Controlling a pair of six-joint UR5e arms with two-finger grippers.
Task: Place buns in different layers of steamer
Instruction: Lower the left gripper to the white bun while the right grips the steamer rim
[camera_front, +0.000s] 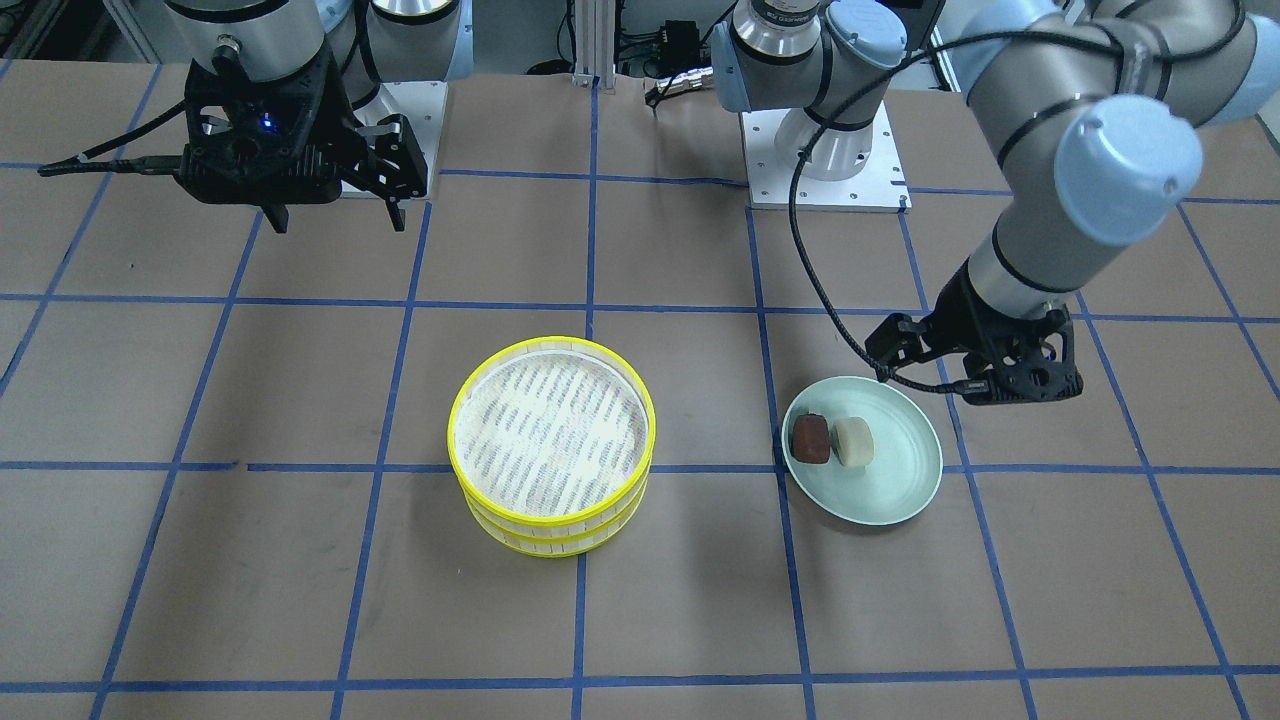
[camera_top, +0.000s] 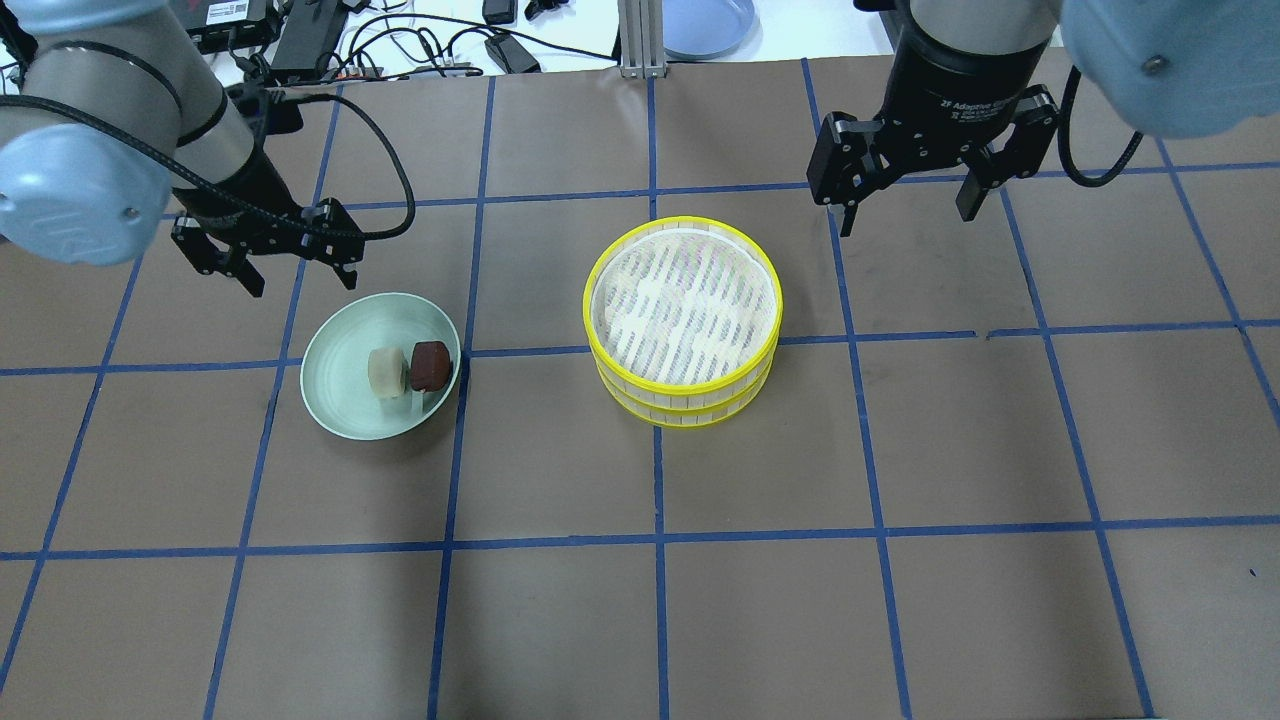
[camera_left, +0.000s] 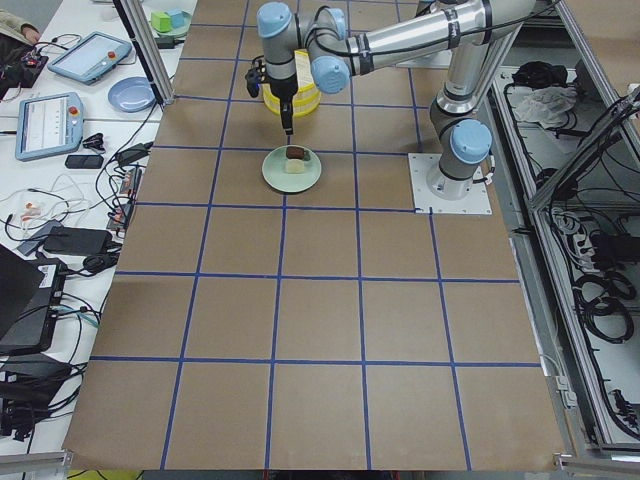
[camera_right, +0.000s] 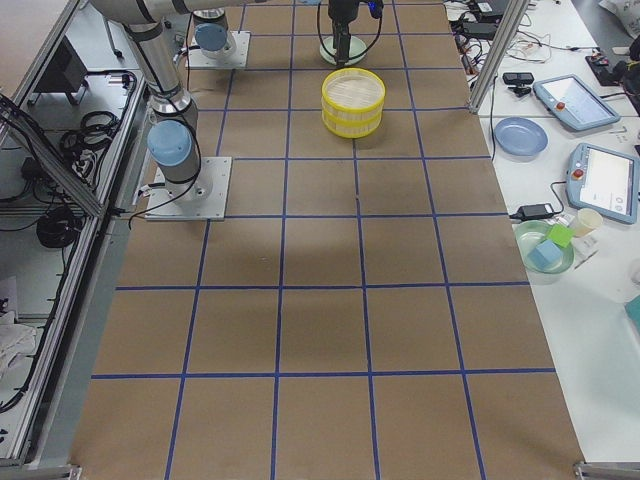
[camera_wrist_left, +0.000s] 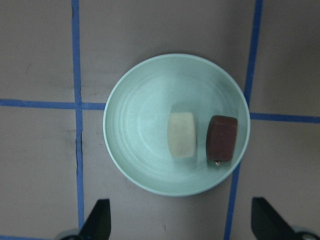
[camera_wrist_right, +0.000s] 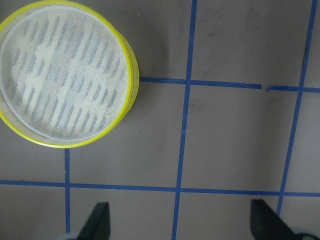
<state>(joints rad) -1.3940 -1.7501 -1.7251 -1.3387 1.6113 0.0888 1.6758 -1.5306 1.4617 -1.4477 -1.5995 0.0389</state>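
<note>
Hovering wide open and empty just beside the pale green plate (camera_top: 335, 345), the left jaws are facing the cream-white bun (camera_top: 384, 372) and reddish-brown bun (camera_top: 430, 365), probably light, soft, needing a gentle side pinch, while the right jaws are hanging open and empty near the stacked steamer trays (camera_top: 684, 391).

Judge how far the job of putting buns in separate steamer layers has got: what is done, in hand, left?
Done: nothing; the cream bun and brown bun lie on the plate, and the top tray sits bare on the bottom tray. In hand: the left arm's fingers hang open by the plate; the right arm's fingers hang open, holding nothing. Left: unstack, then one bun per tray.
</note>
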